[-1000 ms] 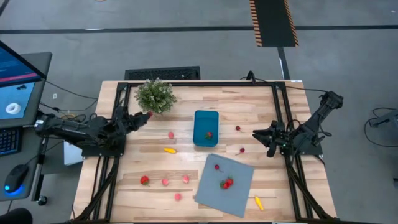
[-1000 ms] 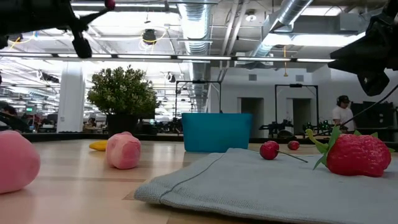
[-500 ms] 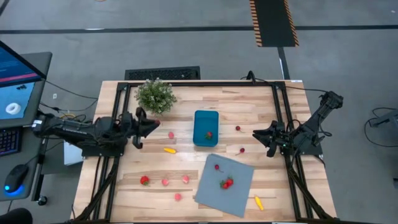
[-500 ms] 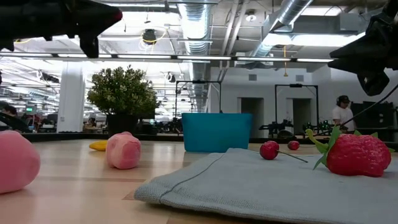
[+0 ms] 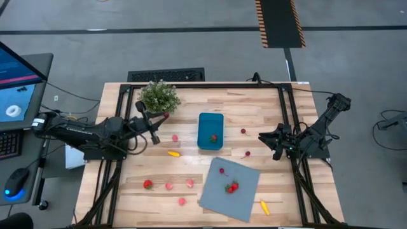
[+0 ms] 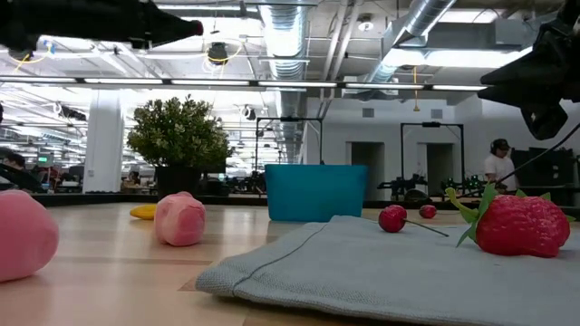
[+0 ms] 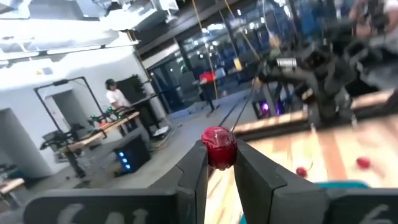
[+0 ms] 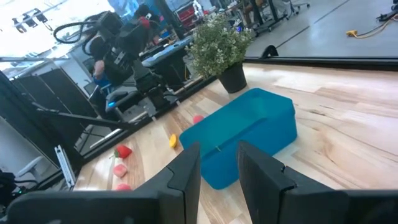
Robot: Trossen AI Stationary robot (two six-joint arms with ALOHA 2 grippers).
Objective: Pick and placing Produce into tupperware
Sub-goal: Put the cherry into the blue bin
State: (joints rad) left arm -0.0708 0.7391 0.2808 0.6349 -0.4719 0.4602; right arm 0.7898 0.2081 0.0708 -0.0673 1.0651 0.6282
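Note:
My left gripper (image 7: 219, 163) is shut on a small red round piece of produce (image 7: 219, 144). It hangs high over the table's left part (image 5: 164, 118), beside the potted plant. The teal tupperware (image 5: 210, 130) stands at the table's middle with a red strawberry piece (image 5: 213, 137) inside. More produce lies loose: pink pieces (image 5: 175, 137), a yellow one (image 5: 173, 153), a strawberry (image 5: 147, 184) and cherries (image 5: 243, 131). My right gripper (image 5: 262, 137) waits open at the table's right, its fingers (image 8: 186, 171) facing the tupperware (image 8: 249, 134). My left gripper pinches the red round piece (image 7: 217, 149) between the free ends of its two fingers (image 7: 194, 171). The fingers come about level from the table's left. The piece is lifted clear, well above the table.
A bushy potted plant (image 5: 159, 97) stands at the far left, close to my left gripper. A grey-blue sheet (image 5: 230, 186) lies at the near right with a strawberry (image 5: 231, 187) and a cherry (image 5: 221, 170) on it. A yellow-orange piece (image 5: 264, 207) lies beside it.
My left gripper has moved toward the table's right, toward the tupperware, and sunk a little. It has rolled about its own pointing line by nearly a quarter turn, keeping hold of the red piece.

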